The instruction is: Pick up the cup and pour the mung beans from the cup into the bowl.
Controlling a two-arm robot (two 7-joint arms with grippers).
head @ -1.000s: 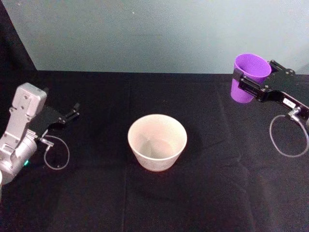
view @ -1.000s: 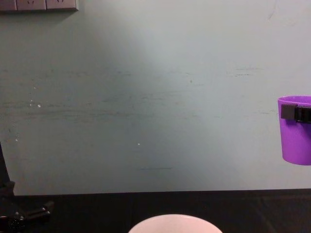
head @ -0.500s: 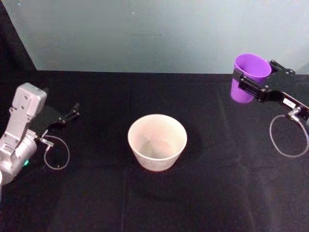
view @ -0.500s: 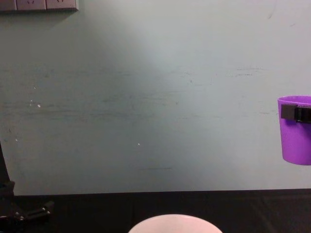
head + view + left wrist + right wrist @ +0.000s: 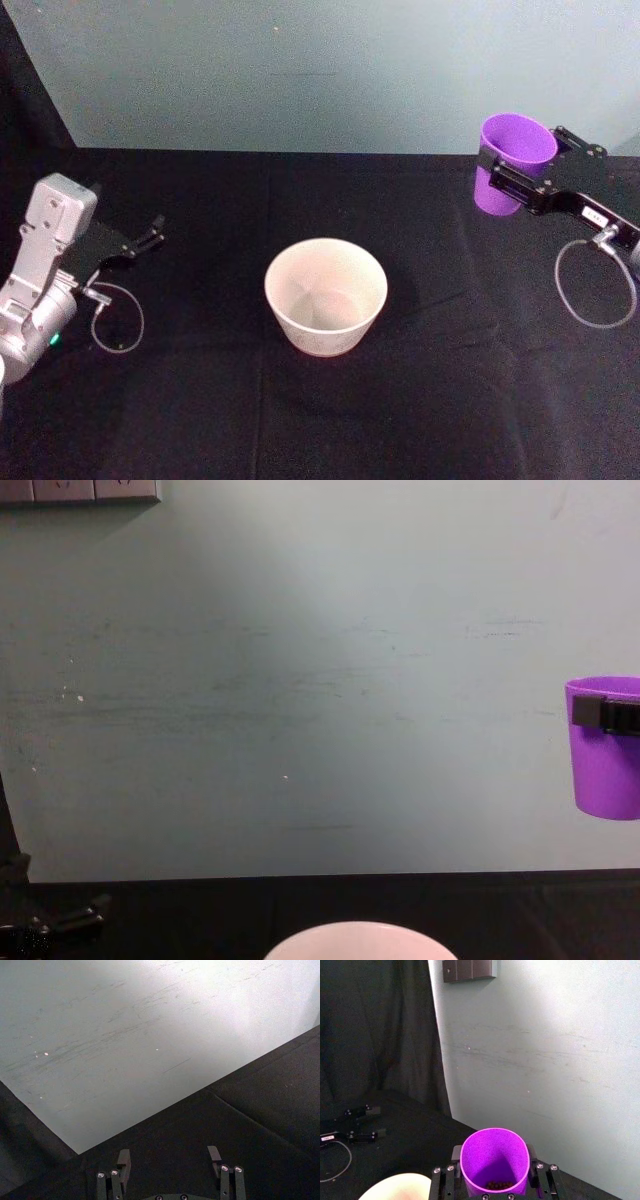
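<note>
The purple cup (image 5: 512, 162) hangs upright in the air at the far right of the table, with my right gripper (image 5: 514, 168) shut on it. From the wrist I look into the cup (image 5: 494, 1160) and see a few dark mung beans (image 5: 499, 1185) at its bottom. In the chest view the cup (image 5: 606, 750) shows at the right edge, well above table level. The pale bowl (image 5: 326, 293) stands at the table's middle, left of the cup and lower; its rim (image 5: 360, 941) and edge (image 5: 395, 1186) also show. My left gripper (image 5: 148, 238) rests open at the far left.
A black cloth (image 5: 200, 400) covers the table. A pale green wall (image 5: 300, 70) stands behind it, with a grey socket strip (image 5: 80, 490) high up. Cable loops hang by each wrist (image 5: 597, 284).
The right gripper has carried the cup slightly to the left, toward the bowl. The left arm has stayed where it was.
</note>
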